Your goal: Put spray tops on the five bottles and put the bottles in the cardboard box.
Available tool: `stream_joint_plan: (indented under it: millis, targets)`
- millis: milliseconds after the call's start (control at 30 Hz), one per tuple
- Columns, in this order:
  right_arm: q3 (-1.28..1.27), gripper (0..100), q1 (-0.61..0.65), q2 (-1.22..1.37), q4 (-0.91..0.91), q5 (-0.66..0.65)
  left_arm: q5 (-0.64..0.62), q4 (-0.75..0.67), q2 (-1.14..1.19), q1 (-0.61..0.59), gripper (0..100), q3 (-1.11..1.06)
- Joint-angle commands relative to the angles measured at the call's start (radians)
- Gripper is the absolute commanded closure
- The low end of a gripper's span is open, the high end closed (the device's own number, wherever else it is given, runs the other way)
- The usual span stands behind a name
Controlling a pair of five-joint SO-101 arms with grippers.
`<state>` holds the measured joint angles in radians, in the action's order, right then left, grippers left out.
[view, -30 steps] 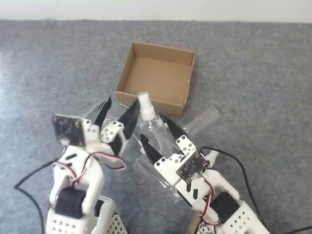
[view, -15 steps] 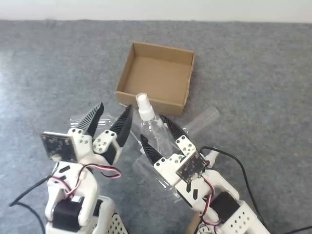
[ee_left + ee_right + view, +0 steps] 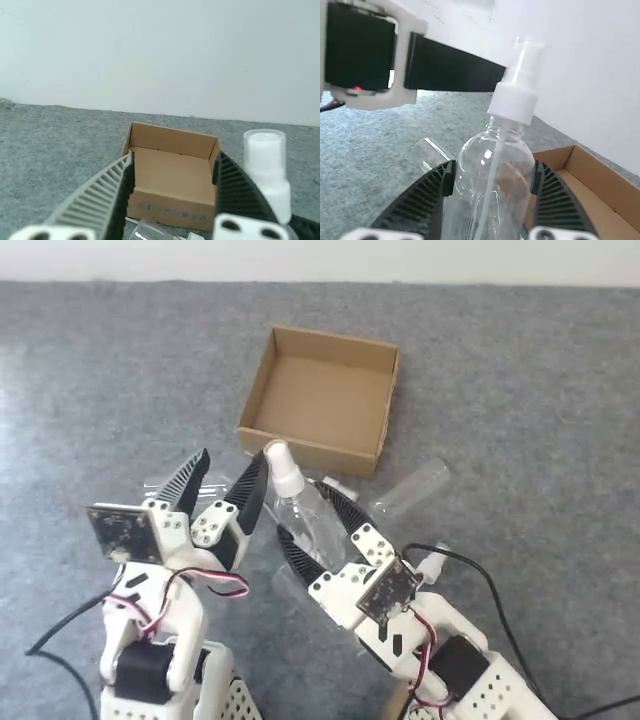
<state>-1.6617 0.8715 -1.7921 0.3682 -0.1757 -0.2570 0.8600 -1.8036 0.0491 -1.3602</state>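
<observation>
A clear bottle (image 3: 303,515) with a white spray top (image 3: 276,456) is held tilted above the grey table, my right gripper (image 3: 305,512) shut on its body. In the right wrist view the bottle (image 3: 492,175) stands between the two fingers, its spray top (image 3: 517,95) above them. My left gripper (image 3: 232,458) is open and holds nothing, just left of the spray top. The left wrist view has the spray top (image 3: 265,165) beside one finger (image 3: 240,195). The cardboard box (image 3: 262,398) lies open beyond both grippers, nothing in it.
More clear bottles lie on the table: one (image 3: 412,486) right of the box's front corner, one (image 3: 290,585) under the right arm. Clear parts (image 3: 160,485) lie under the left gripper. A pale wall (image 3: 160,50) stands behind the table.
The left gripper drew back and to the left, away from the spray top. The right gripper tipped the bottle leftward, so its top now sits close to the left gripper's finger.
</observation>
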Motion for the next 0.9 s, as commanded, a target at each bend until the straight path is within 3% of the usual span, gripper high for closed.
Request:
stream_joint_plan:
  millis: [0,300,867]
  targets:
    - [-0.021,85.4,0.010,-0.022,-0.021,-0.009,0.006,-0.026,-0.014,0.043,76,0.005]
    - [-0.021,85.4,0.005,-0.022,-0.018,-0.009,0.094,0.028,-0.015,0.169,76,0.007]
    - [-0.021,85.4,-0.048,-0.021,-0.016,-0.009,0.092,0.029,-0.015,0.167,76,0.008]
